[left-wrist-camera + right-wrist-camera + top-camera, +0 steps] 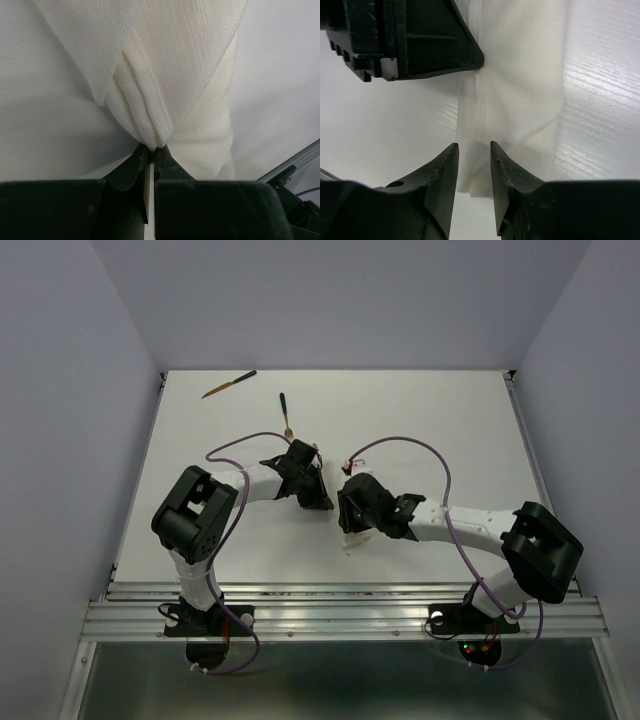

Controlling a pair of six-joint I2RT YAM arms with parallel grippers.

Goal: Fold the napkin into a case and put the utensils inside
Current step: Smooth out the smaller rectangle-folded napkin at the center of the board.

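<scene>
Napkin [170, 65]: it lies mid-desk between the two arms, gathered into a narrow band with several layers overlapping. From overhead the arms hide most of it.
Left tool [151, 150]: its jaws are pinched together on the pleated tip of the napkin, with the layers bunched between the fingertips.
Right tool [472, 150]: its jaws are parted and grip nothing. One end of the napkin lies under the gap, and the left tool sits close across the cloth.
Utensils [230, 384]: a knife and a fork lie at the far left of the desk [450, 420], one by the far edge and the other [285, 412] just beyond the left tool. Neither is in the cloth.
Step in hand: folding, I'd say. The pocket looks unfinished.
Doing it well: the left tool should probably keep every layer in its pinch. The right tool should close squarely over the whole edge before either arm pulls, and the fold should be drawn low and flat.
Risk: a grip on only the top layer could let the pleats slide apart.
</scene>
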